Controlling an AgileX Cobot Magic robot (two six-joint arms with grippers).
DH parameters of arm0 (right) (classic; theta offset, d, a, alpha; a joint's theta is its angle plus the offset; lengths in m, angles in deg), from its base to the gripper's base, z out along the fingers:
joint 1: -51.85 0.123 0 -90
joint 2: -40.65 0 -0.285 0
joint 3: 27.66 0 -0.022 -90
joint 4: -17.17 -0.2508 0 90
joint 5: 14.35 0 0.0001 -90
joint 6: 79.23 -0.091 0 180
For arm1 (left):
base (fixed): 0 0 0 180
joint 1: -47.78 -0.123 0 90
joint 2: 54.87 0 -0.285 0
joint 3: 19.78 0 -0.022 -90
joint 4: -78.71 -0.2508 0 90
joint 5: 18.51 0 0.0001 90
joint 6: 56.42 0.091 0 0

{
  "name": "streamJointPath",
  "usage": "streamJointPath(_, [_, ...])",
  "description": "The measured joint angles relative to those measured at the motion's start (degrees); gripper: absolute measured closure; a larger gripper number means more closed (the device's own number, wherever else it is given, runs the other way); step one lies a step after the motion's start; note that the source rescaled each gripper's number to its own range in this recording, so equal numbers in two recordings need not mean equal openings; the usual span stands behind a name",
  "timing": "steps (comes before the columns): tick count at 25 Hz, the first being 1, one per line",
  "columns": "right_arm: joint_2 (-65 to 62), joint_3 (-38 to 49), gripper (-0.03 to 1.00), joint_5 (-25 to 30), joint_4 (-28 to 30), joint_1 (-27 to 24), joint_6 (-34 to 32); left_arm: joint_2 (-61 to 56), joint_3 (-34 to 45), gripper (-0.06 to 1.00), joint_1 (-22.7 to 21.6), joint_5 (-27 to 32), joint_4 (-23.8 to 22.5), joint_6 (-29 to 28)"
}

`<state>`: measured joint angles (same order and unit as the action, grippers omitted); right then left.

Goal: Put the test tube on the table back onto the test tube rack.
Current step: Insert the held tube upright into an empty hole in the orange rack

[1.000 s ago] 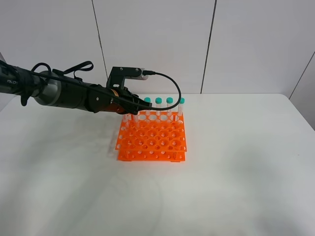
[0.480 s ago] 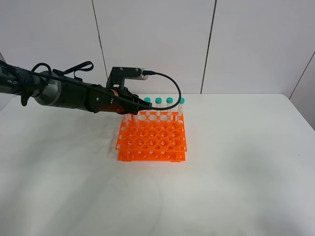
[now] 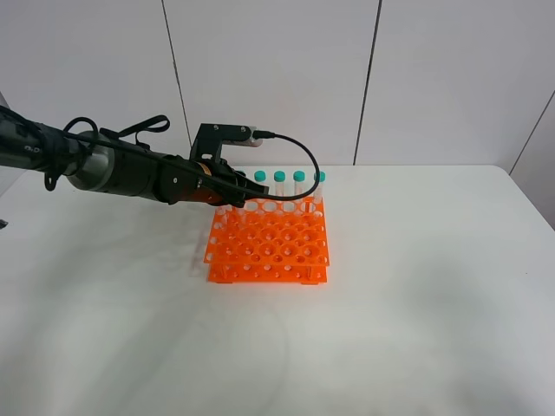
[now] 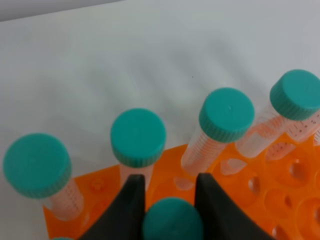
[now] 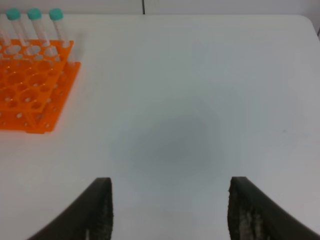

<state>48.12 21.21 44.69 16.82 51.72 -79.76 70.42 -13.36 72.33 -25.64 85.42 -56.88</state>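
One tube (image 4: 172,219), clear with a teal cap, sits clamped in the left pincer (image 4: 165,207) over the orange rack's (image 3: 269,247) back-left corner, left of centre in the overhead view; it looks not yet seated. Capped tubes (image 4: 137,137) stand behind. The right pincer (image 5: 170,210) hangs released above bare worktop (image 3: 416,329).

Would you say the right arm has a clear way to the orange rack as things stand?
Probably yes: bare table lies between the open right gripper and the test tube rack; the left gripper works its far corner.
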Motion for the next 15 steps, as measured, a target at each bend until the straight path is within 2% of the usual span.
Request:
streamJointPath(9, [0.0, 0.0, 0.51, 0.0, 0.0, 0.0, 0.0, 0.0, 0.0, 0.93, 0.0, 0.0, 0.0, 0.0])
streamJointPath(11, [0.0, 0.0, 0.51, 0.0, 0.0, 0.0, 0.0, 0.0, 0.0, 0.87, 0.0, 0.0, 0.0, 0.0])
streamJointPath(15, [0.0, 0.0, 0.51, 0.0, 0.0, 0.0, 0.0, 0.1, 0.0, 0.61, 0.0, 0.2, 0.0, 0.0])
